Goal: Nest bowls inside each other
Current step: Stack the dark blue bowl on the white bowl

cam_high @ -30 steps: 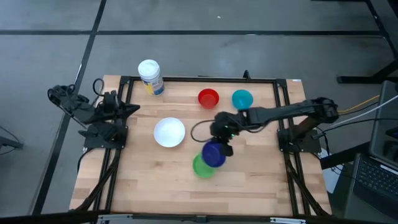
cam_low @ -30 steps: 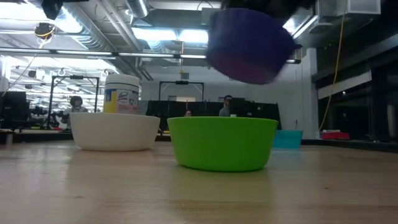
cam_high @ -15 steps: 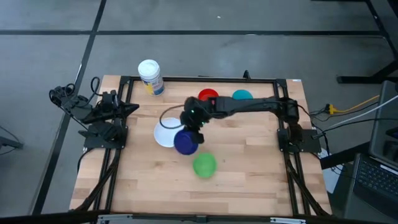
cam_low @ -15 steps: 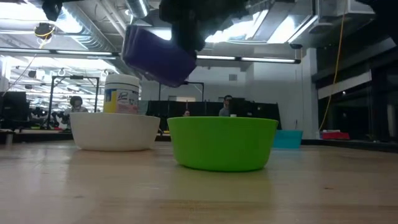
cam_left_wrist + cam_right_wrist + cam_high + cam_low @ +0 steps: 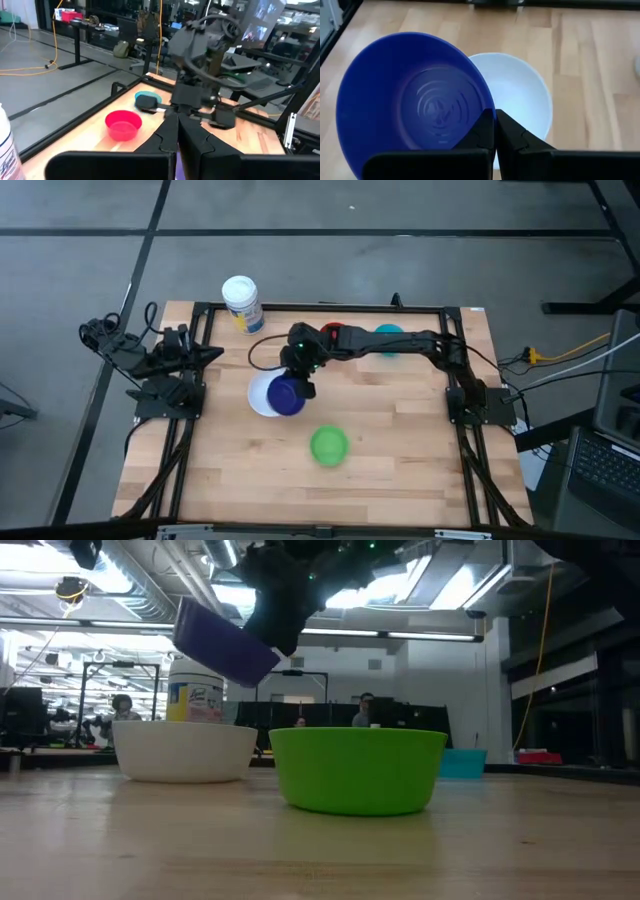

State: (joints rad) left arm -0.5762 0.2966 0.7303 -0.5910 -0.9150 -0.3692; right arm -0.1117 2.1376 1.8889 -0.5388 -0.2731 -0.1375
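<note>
My right gripper (image 5: 300, 377) reaches across the table and is shut on the dark blue bowl (image 5: 286, 394), held in the air over the white bowl (image 5: 262, 394). In the low view the blue bowl (image 5: 222, 641) hangs tilted above the white bowl (image 5: 185, 751), which rests on its base. The green bowl (image 5: 328, 446) stands alone nearer the front. The red bowl (image 5: 123, 124) and the teal bowl (image 5: 146, 95) sit at the far side, partly behind my right arm. My left gripper (image 5: 175, 120) stays shut at the table's left edge, touching nothing. My right gripper pinches the blue bowl's rim (image 5: 486, 111), one finger inside the bowl and one outside. The fingers come from the table's right, slanting downward. The bowl is lifted clear and tilted, its opening facing up and toward the gripper, above the white bowl (image 5: 520, 92).
A white-lidded cylindrical container (image 5: 242, 303) stands upright at the far left corner. A black frame (image 5: 320, 308) runs along the table's edges. Bare wood lies around the green bowl (image 5: 358, 771) and toward the near edge.
My right gripper has carried the blue bowl toward the table's left and a little toward the far edge, from over the green bowl to over the white bowl. The bowl stays lifted and has tipped further.
</note>
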